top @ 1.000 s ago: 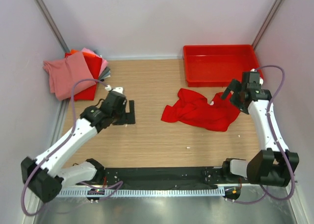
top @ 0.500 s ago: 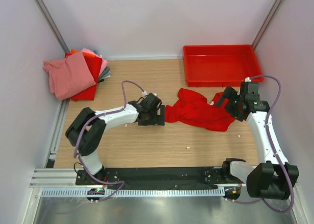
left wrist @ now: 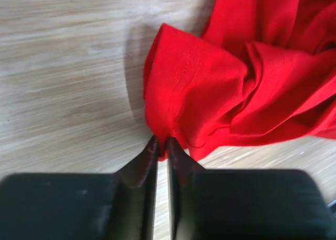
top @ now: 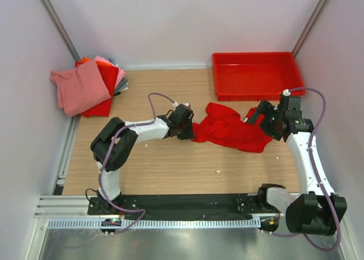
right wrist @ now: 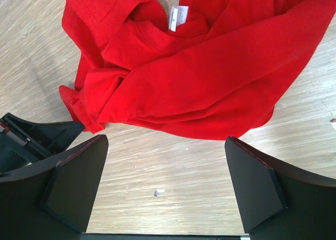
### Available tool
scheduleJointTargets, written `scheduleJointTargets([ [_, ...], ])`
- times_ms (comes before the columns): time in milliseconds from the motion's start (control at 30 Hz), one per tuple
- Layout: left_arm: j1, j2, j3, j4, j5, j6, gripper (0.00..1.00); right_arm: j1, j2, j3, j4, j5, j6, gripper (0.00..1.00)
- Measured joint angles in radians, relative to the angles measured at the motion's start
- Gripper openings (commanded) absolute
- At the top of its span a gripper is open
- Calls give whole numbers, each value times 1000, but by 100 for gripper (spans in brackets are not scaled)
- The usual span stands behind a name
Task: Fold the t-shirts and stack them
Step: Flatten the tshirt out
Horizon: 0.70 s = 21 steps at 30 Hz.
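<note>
Pale lilac walls [top: 170, 27] close in a light wood-grain table [top: 170, 169] on 3 sides, and a metal rail [top: 187, 223] runs along its near edge, where the 2 arms are bolted. In the far left corner sits a stack of folded t-shirts [top: 85, 89]: a dusty pink one is on top, with red, orange and grey edges showing beneath it. A red tray [top: 256, 78] of rigid plastic occupies the far right corner. Between them, right of the table's middle and just in front of the tray, lies 1 red t-shirt [top: 233, 129], crumpled and unfolded, its cloth bunched in loose ridges. In the right wrist view a white label [right wrist: 178, 17] shows at its neckline. The left arm reaches low across the table, and the left gripper [left wrist: 161, 141] meets the shirt's left edge. Its dark fingers [left wrist: 142, 166] are drawn nearly together, and a small fold of the hemmed cloth is pinched between their tips. The cloth beside the pinch rests on the wood. The right gripper [right wrist: 165, 145] hangs above the table at the shirt's right side. Its jaws are spread wide and hold nothing, and bare wood shows between them, just clear of the cloth. A small white speck [top: 218, 171] lies on the wood nearer the arm bases, well apart from the shirt.
</note>
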Motion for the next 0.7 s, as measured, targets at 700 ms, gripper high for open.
scheduleJointTargets([
  [700,365,-785,48,-471,-29,171,0,51,13,61,16,9,27,100],
])
